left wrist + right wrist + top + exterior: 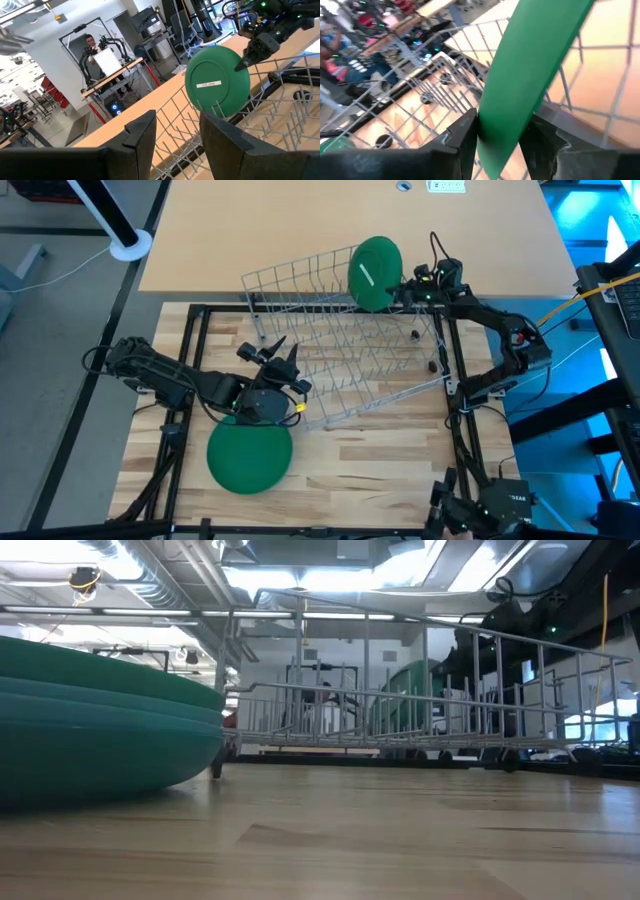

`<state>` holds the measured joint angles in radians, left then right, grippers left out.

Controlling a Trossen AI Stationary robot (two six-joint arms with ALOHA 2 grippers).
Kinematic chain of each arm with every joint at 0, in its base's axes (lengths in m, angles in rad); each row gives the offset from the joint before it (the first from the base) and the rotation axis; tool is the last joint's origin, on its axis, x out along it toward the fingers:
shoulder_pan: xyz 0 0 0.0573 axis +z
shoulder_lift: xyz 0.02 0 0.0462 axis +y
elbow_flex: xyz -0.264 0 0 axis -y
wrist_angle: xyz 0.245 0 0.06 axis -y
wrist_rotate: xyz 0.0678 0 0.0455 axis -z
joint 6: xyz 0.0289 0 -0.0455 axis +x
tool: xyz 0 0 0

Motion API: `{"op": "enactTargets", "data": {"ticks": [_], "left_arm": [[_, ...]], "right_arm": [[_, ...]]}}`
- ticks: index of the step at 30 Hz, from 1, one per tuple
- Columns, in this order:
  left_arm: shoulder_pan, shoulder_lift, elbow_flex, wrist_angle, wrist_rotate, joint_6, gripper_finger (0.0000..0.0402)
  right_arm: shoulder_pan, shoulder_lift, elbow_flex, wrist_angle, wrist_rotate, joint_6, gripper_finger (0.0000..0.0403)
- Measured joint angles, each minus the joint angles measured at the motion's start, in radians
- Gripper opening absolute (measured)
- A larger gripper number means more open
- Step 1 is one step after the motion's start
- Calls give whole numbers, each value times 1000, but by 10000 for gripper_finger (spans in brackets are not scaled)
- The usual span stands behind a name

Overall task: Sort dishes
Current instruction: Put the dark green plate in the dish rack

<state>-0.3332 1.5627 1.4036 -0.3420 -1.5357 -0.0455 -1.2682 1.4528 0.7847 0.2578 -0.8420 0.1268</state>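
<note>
Green plate [530, 65] between right gripper [500, 135] fingers, wrist view only.

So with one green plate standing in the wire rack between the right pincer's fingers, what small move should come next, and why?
Probably draw the right pincer straight back off the plate. The plate stands on edge among the rack tines, and the fingers look parted around its rim. The left pincer waits open near the stacked plates.
</note>
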Motion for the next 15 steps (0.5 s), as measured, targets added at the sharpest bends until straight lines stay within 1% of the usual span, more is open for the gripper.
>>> {"op": "enactTargets", "data": {"ticks": [4,10,12,15], "left_arm": [[0,0,0,0,0,0,143],[0,0,0,0,0,0,143],[0,0,0,0,0,-1,143],[0,0,0,-4,0,-5,143]], "right_arm": [[-1,-61,0,-89,70,-17,138],[0,-142,0,-235,260,-78,138],[-1,-162,0,-280,291,-79,138],[-2,-195,-1,-336,305,-68,138]]}}
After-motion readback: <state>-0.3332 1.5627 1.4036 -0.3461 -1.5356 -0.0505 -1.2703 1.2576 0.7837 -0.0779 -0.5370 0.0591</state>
